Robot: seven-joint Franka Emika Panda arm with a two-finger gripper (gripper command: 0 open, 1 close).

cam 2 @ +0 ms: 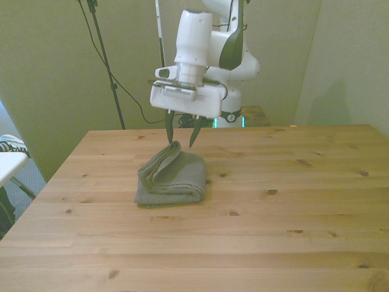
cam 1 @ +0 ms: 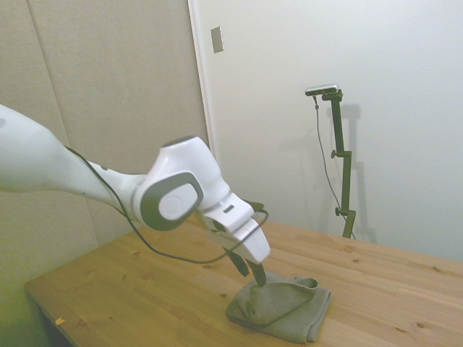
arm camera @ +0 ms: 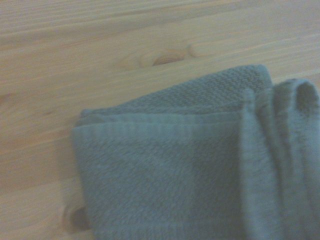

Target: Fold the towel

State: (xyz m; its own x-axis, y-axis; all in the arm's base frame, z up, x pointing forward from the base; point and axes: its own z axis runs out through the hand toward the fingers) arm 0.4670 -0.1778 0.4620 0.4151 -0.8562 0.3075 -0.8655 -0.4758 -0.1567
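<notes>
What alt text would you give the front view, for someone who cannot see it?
A white robot arm's open claw hovers just above a folded grey towel on a wooden table. One towel edge peaks up toward the claw's dark fingers.

The robot arm was white and smooth, with big round joints that looked like fat tubes. A grey round cap sat on the side of the joint just behind the hand, and a thin black cable hung in a loop under it. The gripper had a flat white block on top and two thin dark fingers under it.
</notes>
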